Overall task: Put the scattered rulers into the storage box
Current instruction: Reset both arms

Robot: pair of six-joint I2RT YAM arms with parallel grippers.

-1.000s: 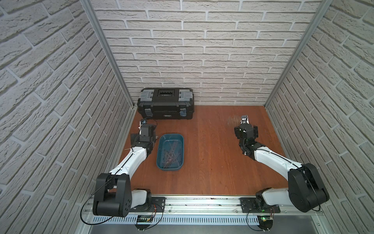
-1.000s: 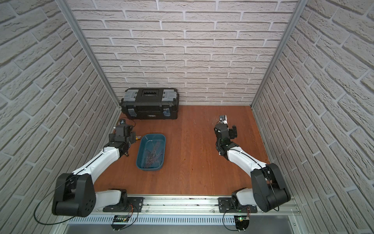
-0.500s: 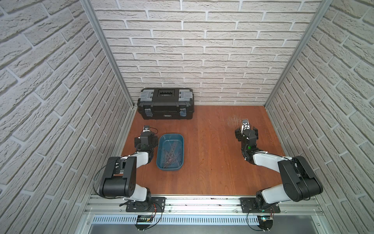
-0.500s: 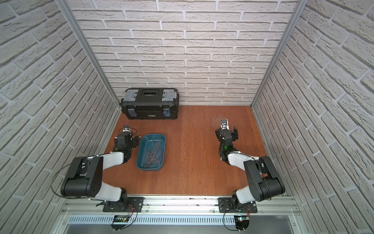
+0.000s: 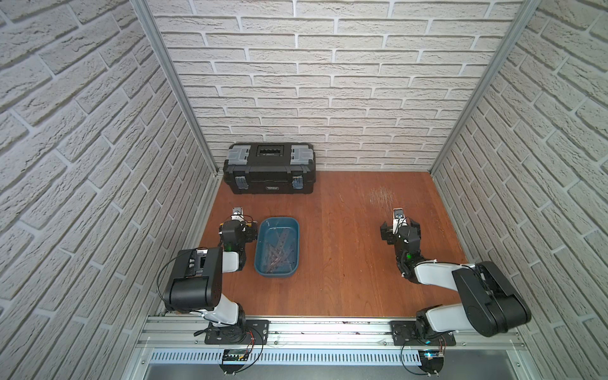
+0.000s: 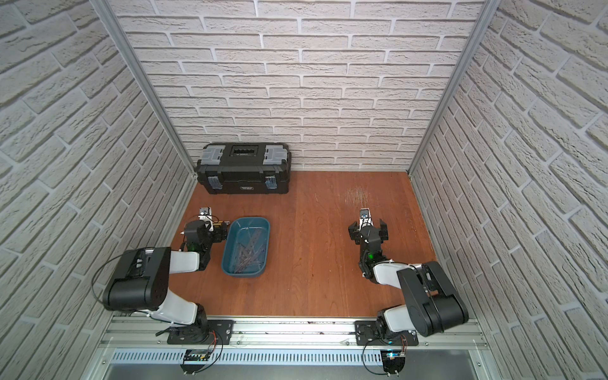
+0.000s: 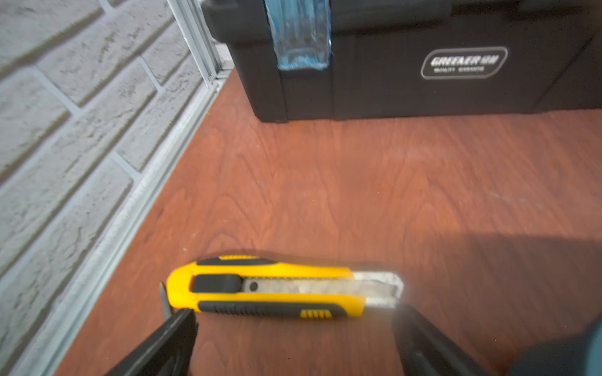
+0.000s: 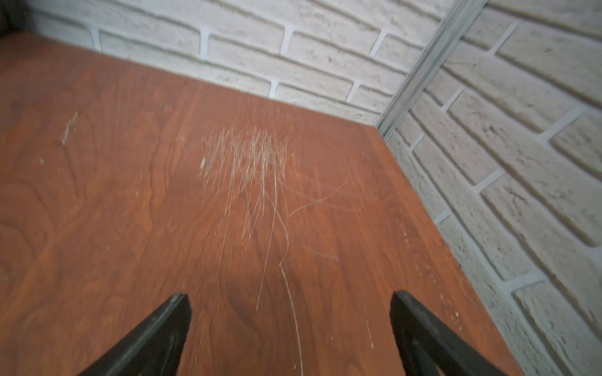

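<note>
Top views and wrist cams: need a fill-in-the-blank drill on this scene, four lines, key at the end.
1. The rulers lie ____ the box.
2. The left gripper and the right gripper are both ____.
3. The knife by the left gripper has a ____ body.
4. The toolbox is ____ in colour, apart from its grey latches.

Missing words: inside; open; yellow; black.
</note>
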